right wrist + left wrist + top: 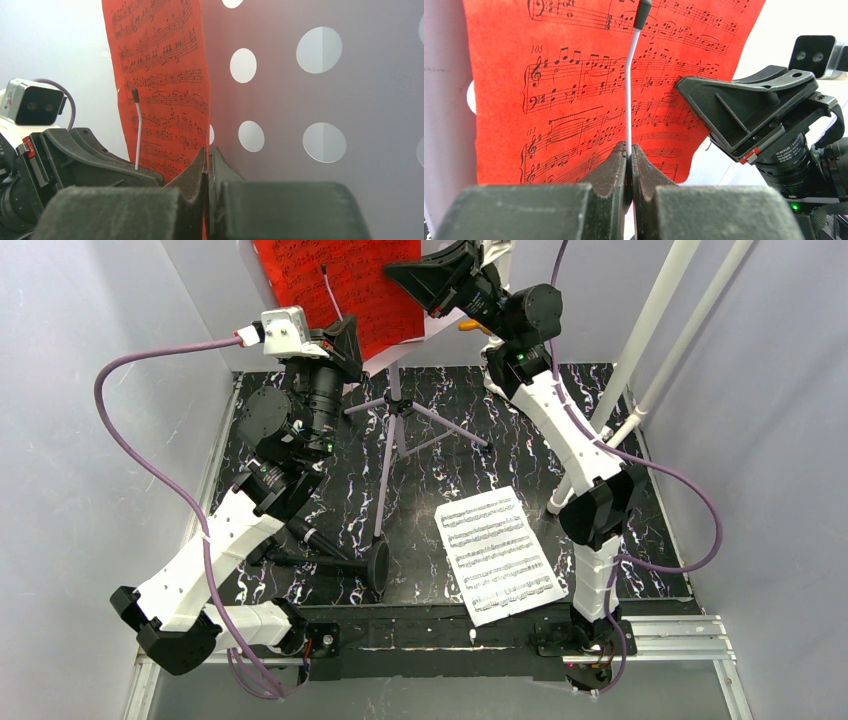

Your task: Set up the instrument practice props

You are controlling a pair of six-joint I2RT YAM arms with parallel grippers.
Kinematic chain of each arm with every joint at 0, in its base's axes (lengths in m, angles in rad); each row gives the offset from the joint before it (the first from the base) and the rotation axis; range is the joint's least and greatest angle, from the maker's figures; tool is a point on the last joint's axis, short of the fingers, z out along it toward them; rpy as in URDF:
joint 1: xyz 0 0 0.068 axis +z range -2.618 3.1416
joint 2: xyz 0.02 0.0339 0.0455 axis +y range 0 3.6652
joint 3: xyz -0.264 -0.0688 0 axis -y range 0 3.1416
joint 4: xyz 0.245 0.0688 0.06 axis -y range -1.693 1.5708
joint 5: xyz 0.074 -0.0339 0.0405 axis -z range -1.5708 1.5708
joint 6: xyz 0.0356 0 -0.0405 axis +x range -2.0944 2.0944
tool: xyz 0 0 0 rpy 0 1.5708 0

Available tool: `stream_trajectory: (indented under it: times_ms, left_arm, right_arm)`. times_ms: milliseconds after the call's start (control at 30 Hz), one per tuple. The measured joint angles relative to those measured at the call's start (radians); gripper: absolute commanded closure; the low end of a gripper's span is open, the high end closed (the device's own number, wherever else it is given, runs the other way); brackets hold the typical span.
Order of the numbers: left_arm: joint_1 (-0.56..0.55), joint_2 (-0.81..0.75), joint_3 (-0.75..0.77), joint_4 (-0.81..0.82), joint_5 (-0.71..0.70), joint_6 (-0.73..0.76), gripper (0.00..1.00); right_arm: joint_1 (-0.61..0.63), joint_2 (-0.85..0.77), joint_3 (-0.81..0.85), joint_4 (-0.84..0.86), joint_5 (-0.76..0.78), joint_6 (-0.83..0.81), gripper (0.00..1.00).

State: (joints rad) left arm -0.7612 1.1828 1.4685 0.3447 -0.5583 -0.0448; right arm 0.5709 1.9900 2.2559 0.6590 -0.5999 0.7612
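The red sheet-music page [345, 295] stands on the lilac perforated music stand [280, 100], whose tripod legs [395, 408] rest on the black mat. My left gripper [630, 147] is shut on the stand's thin page-retainer wire [629, 95], which crosses in front of the red page [574, 90]. My right gripper [206, 150] is shut on the red page's lower right edge [165, 75], against the stand's desk. The white sheet-music page [495, 555] lies flat on the mat at the front right. The black microphone stand lies on its side, round base [378, 566] towards the middle.
The white pipe frame [650, 330] rises at the back right, with an orange tap [468, 325] behind my right wrist. Grey walls close in on both sides. Both grippers [348, 328] [400, 275] are close together at the stand's desk.
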Motion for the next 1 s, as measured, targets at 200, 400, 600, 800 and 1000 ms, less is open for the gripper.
stream_trajectory:
  times_ms: [200,400,600,800,1000]
  left_arm:
    - [0.000,0.000,0.000,0.000,0.000,-0.001,0.96]
    - [0.000,-0.001,-0.001,0.000,0.000,-0.006,0.93]
    - [0.000,-0.002,-0.002,0.000,-0.002,-0.011,0.91]
    - [0.000,-0.003,-0.003,0.000,-0.002,-0.011,0.90]
    - [0.000,-0.005,-0.003,-0.001,-0.003,-0.011,0.88]
  right_arm:
    - [0.000,0.029,0.034,0.004,-0.011,0.024,0.99]
    - [0.000,0.034,0.049,0.019,-0.018,0.044,0.99]
    - [0.000,0.046,0.069,0.034,-0.023,0.056,0.99]
    - [0.000,0.077,0.097,0.033,-0.032,0.071,0.99]
    - [0.000,0.081,0.099,0.033,-0.035,0.075,0.96]
